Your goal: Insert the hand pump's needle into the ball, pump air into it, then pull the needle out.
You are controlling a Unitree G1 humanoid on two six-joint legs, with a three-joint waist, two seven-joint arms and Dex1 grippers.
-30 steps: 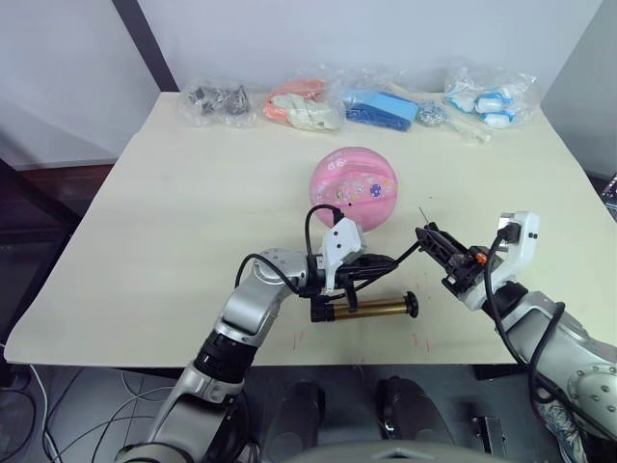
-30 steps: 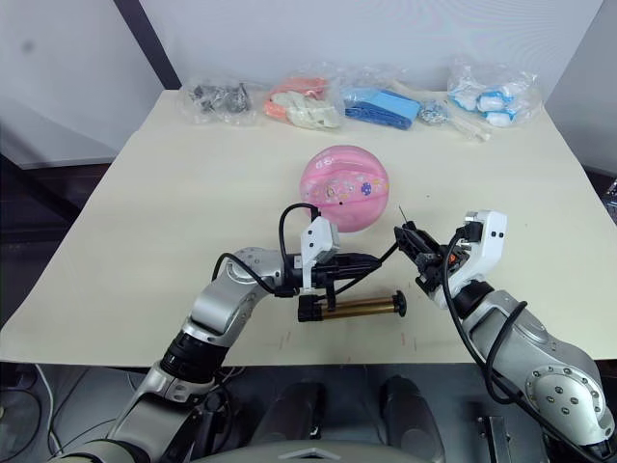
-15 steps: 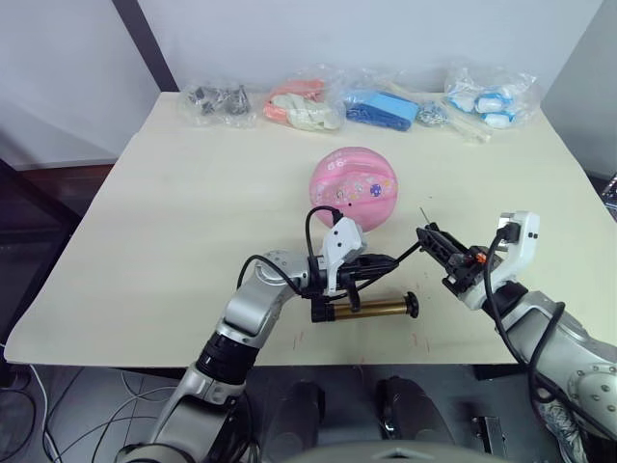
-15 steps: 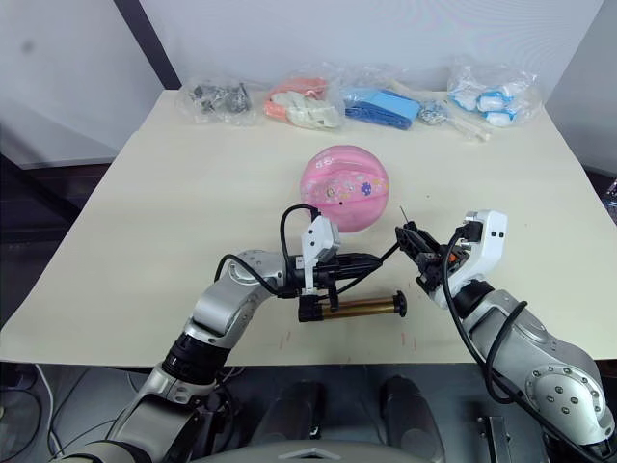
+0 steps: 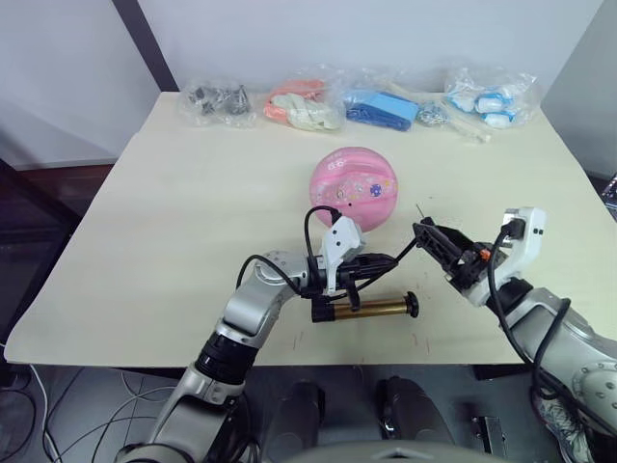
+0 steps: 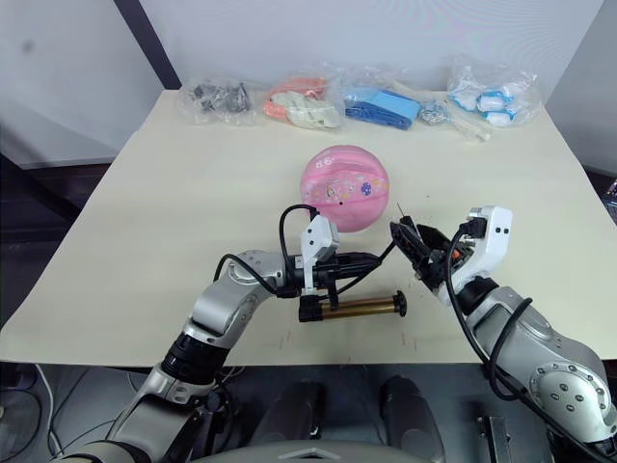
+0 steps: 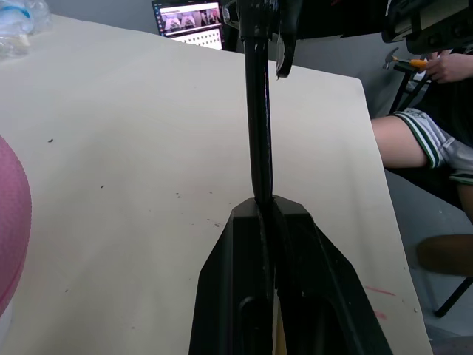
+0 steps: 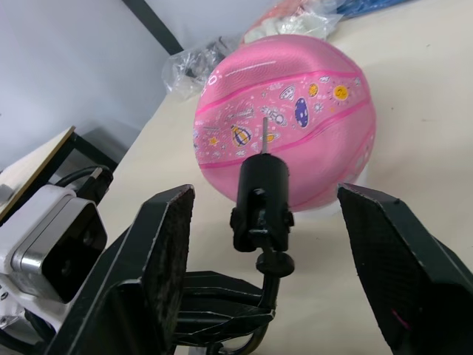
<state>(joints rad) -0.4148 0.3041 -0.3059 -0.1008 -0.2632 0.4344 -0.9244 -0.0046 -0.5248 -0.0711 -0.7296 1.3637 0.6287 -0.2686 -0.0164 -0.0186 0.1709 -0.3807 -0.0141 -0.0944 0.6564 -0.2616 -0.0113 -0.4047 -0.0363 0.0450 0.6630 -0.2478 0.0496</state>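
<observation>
1 cream table [image 5: 174, 222] is seen across most of the frame. 1 pink ball [image 5: 354, 185] is set on it just above centre, by itself, with no gripper touching it. 4 clear bags [image 5: 304, 106] are lined up along the table's top edge; a 5th small one may be tucked among them on the right, but the view is too poor to be sure.

2 grippers are seen. The left gripper [image 7: 266, 205], at centre, is clamped tight on the thin black hose [image 7: 258, 111]. The right gripper [image 5: 426, 234], at centre right, is spread wide, with its pads [image 8: 162, 251] set well apart on either side of the black fitting [image 8: 263, 196]. Contact btwn pads and fitting can't be told.

1 hand pump [image 5: 371, 309] is laid flat below centre, near the table's bottom edge. Its gold barrel is directly below the left gripper, and its T-handle is pointed to the right.

1 needle [image 8: 264, 133] is carried on the fitting's tip. It is aimed at the ball but kept apart from it, and is not inserted.
</observation>
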